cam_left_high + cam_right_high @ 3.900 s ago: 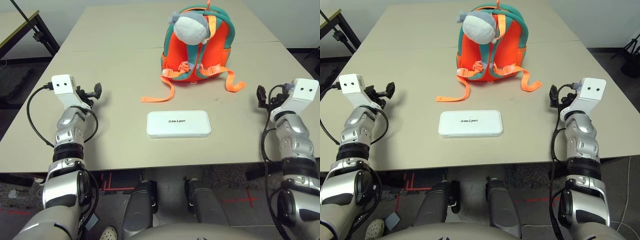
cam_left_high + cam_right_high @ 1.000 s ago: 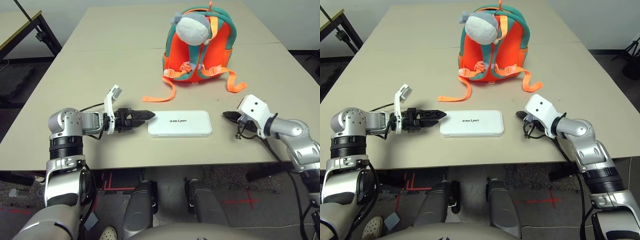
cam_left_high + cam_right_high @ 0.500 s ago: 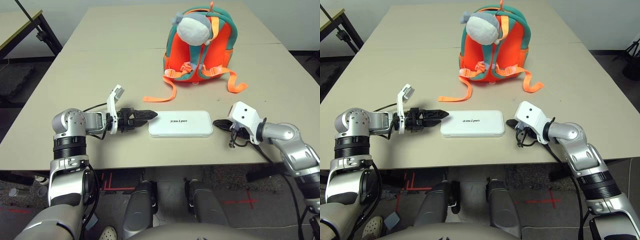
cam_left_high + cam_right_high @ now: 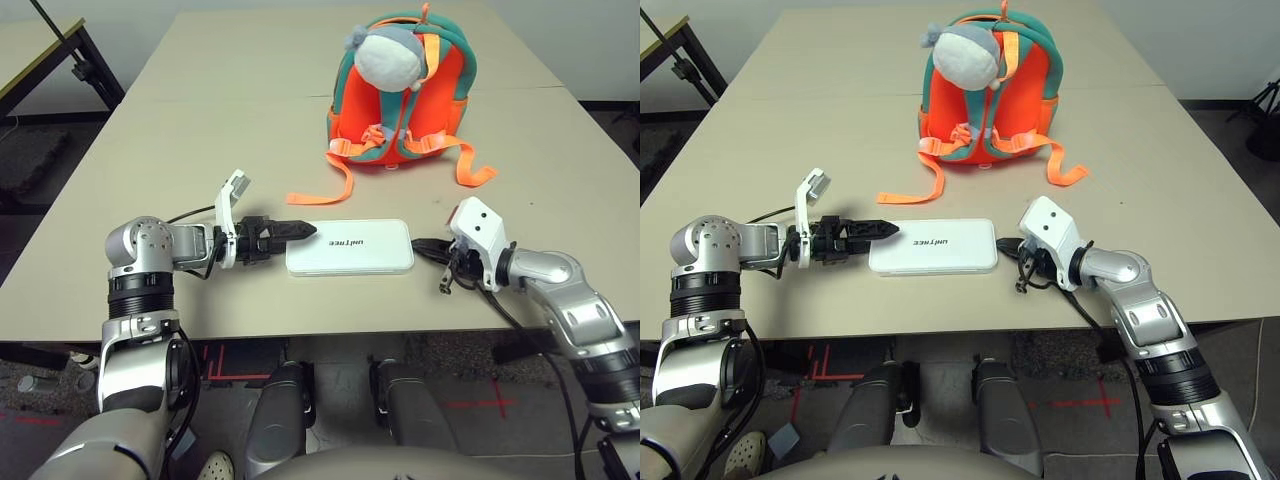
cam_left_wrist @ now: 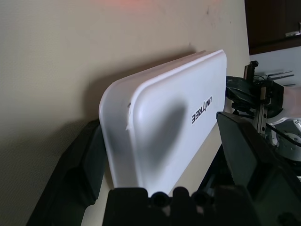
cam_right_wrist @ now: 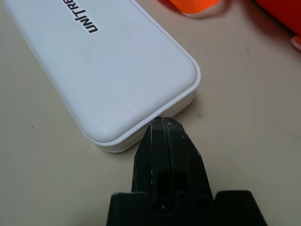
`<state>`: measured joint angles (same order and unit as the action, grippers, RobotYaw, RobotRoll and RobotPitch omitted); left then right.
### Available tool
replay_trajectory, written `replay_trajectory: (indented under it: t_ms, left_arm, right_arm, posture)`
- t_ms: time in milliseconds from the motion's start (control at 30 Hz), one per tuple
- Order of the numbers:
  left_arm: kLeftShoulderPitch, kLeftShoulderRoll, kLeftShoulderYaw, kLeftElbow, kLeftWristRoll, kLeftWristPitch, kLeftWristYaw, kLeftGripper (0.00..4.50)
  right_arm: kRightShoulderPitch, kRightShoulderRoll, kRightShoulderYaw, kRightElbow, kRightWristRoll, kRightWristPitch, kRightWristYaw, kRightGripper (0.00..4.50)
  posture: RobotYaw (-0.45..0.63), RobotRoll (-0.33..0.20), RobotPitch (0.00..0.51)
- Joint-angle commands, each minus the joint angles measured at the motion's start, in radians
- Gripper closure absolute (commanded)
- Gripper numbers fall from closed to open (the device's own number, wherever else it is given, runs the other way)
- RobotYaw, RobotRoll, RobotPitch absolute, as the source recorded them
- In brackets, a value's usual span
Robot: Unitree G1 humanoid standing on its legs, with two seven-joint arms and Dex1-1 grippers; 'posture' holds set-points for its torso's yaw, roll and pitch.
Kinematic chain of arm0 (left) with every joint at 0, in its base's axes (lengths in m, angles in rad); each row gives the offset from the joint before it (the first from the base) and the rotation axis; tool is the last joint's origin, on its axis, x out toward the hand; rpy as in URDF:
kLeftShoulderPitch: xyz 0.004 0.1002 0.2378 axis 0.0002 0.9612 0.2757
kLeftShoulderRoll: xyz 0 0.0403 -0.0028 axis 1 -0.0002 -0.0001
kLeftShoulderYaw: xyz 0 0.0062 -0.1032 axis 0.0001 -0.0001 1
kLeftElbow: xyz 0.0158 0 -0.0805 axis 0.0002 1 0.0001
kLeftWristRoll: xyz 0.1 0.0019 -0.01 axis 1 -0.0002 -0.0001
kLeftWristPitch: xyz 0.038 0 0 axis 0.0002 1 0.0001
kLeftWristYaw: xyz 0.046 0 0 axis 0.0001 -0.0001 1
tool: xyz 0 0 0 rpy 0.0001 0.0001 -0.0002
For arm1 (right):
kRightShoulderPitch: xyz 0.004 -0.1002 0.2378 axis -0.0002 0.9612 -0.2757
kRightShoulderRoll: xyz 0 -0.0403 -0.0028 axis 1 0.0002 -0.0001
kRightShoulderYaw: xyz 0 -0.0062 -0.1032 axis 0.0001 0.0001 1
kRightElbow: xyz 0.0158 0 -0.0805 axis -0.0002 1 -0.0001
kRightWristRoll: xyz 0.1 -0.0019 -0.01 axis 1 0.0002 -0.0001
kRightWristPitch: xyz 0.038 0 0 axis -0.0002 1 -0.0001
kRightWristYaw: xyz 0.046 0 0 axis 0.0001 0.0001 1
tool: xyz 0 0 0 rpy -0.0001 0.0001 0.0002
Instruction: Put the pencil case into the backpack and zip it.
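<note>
Lighting's pretty even and bright from overhead, soft short shadows under the backpack (image 4: 398,90) and pencil case (image 4: 349,247) on the table (image 4: 230,120), no real glare, head views sharp, but the left wrist view goes dim and soft around its own dark fingers (image 5: 80,174)

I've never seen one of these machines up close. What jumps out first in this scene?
The bright orange backpack with teal edging stands at the far side of the table, a grey-white plush ball hanging on it. Nearer the robot, a flat white pencil case lies between two arms: the left end effector straddles one end, fingers open, and the right end effector, shut, presses the other end.
</note>
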<state>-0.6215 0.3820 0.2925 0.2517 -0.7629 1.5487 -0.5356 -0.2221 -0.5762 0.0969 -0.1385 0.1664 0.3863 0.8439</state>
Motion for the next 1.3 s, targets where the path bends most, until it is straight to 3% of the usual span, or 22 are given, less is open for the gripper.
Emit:
replay_trajectory:
  t_ms: [33, 700, 900, 1033, 1100, 1233, 1300]
  left_arm:
    - [0.024, -0.027, -0.044, 0.011, 0.011, 0.032, 0.003, 0.0]
    - [0.05, -0.035, -0.06, -0.02, 0.009, 0.026, -0.006, 0.0]
    - [0.052, -0.038, -0.059, -0.027, 0.016, 0.016, -0.013, 1.94]
    - [0.053, -0.035, -0.06, -0.032, 0.021, -0.006, -0.022, 2.86]
    - [0.053, -0.031, -0.063, -0.031, 0.019, -0.015, -0.026, 3.12]
    - [0.052, -0.019, -0.055, -0.047, 0.011, -0.073, -0.049, 3.17]
    - [0.044, -0.011, -0.042, -0.056, 0.004, -0.103, -0.06, 3.17]
  right_arm:
    - [-0.002, 0.012, 0.001, -0.038, 0.025, 0.013, -0.004, 4.47]
    - [-0.005, 0.075, 0.024, -0.088, 0.044, 0.079, -0.05, 4.47]
    - [-0.006, 0.082, 0.026, -0.094, 0.047, 0.092, -0.054, 4.5]
    - [-0.008, 0.084, 0.027, -0.09, 0.047, 0.094, -0.056, 4.5]
    - [-0.009, 0.084, 0.027, -0.087, 0.046, 0.093, -0.057, 4.5]
    - [-0.018, 0.087, 0.027, -0.068, 0.033, 0.083, -0.067, 4.5]
    - [-0.024, 0.087, 0.029, -0.056, 0.019, 0.072, -0.075, 4.09]
  posture:
    - [-0.09, 0.0, 0.153]
    - [-0.1, 0.0, 0.155]
    - [-0.1, 0.0, 0.155]
    - [-0.09, 0.0, 0.154]
    - [-0.09, 0.0, 0.153]
    - [-0.09, 0.0, 0.153]
    - [-0.09, 0.0, 0.153]
